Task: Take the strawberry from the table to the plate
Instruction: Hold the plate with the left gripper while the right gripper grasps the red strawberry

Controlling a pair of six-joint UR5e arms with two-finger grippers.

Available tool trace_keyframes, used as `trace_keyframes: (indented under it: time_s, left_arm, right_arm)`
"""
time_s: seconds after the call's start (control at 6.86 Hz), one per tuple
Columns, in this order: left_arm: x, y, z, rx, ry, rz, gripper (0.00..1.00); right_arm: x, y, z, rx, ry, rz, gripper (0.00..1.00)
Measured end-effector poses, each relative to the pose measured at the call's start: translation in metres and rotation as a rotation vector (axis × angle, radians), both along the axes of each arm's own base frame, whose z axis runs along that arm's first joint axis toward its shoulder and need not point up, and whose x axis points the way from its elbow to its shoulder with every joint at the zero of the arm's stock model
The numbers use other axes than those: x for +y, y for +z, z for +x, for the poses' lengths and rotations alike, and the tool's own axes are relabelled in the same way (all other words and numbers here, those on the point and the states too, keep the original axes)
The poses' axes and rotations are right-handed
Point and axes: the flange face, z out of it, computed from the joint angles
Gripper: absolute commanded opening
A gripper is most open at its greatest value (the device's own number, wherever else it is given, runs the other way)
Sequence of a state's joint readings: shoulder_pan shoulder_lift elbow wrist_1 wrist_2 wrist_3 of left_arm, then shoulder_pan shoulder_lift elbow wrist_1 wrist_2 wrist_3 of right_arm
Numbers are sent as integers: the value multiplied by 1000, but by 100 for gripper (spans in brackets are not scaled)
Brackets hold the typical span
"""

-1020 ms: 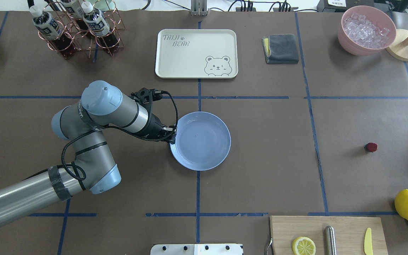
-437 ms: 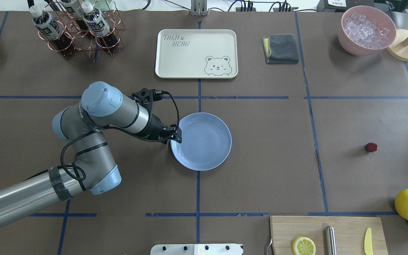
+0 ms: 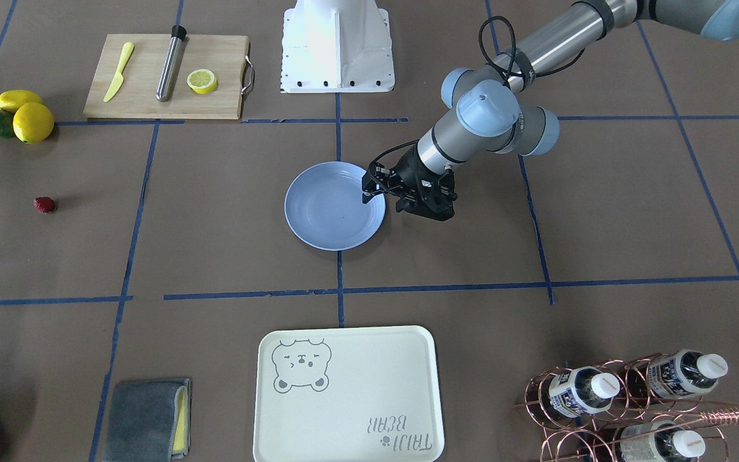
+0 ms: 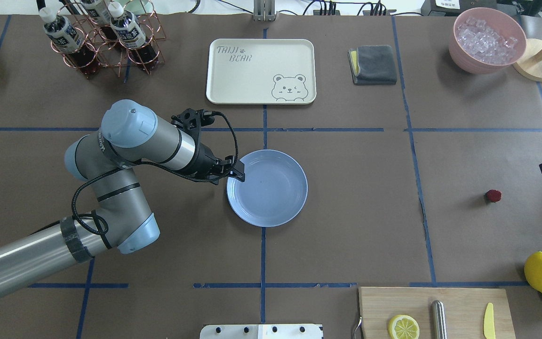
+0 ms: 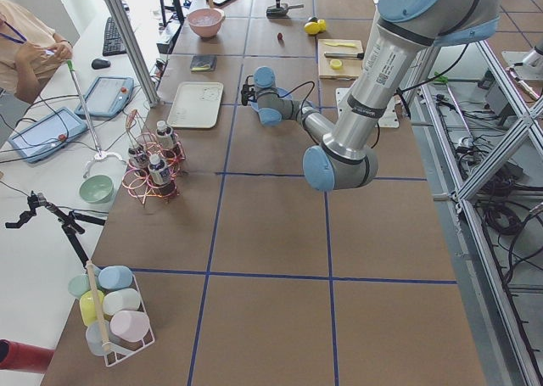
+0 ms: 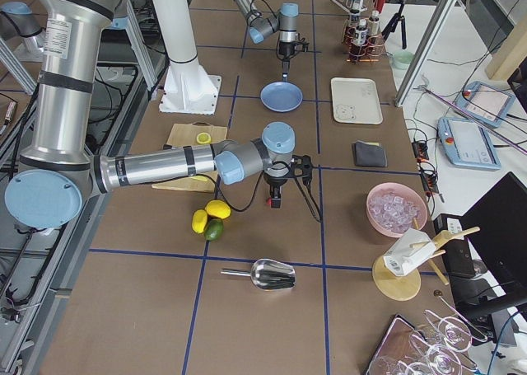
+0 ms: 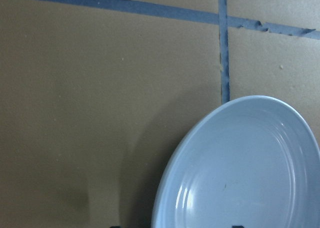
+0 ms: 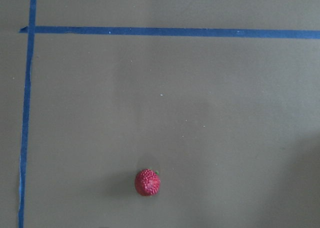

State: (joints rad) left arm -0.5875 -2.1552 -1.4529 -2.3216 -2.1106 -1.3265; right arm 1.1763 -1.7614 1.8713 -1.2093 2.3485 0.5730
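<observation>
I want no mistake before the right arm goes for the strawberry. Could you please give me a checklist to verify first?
1. Strawberry lies free on the table, nothing touching it: ok.
2. Plate is empty: ok.
3. Strawberry shows in the right wrist view: ok, though low in the view.
4. Right end effector is open: ok.
5. Left end effector is clear of the plate: not ok, it hangs at the rim.
</observation>
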Motion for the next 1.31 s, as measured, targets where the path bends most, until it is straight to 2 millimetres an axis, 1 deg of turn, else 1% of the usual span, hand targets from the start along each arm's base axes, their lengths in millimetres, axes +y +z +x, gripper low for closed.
trace_keyframes:
  time_s: [0.29, 0.44, 0.58, 0.73, 0.87, 1.02, 1.17, 1.31]
  left_arm:
    - [0, -4, -2, 6, -4, -3, 81]
    - [0, -4, -3, 7, -5, -3, 83]
    - [0, -5, -3, 8, -5, -3, 83]
    - [0, -4, -3, 8, -5, -3, 84]
    - [1, -3, -3, 6, -5, -3, 84]
    - [1, -2, -3, 5, -5, -3, 84]
    - [1, -2, -3, 5, -5, -3, 84]
    - [1, -1, -4, 4, -5, -3, 84]
  right_arm:
    - [8, 31, -55, -15, 97, 19, 100]
    - [15, 41, -82, -6, 131, 30, 100]
    - [22, 47, -99, 2, 135, 31, 100]
    - [27, 53, -111, 10, 123, 27, 100]
    - [30, 59, -118, 17, 110, 22, 88]
    - [32, 62, -122, 20, 102, 18, 73]
    - [32, 64, -125, 23, 99, 17, 40]
    - [32, 65, -125, 25, 98, 15, 13]
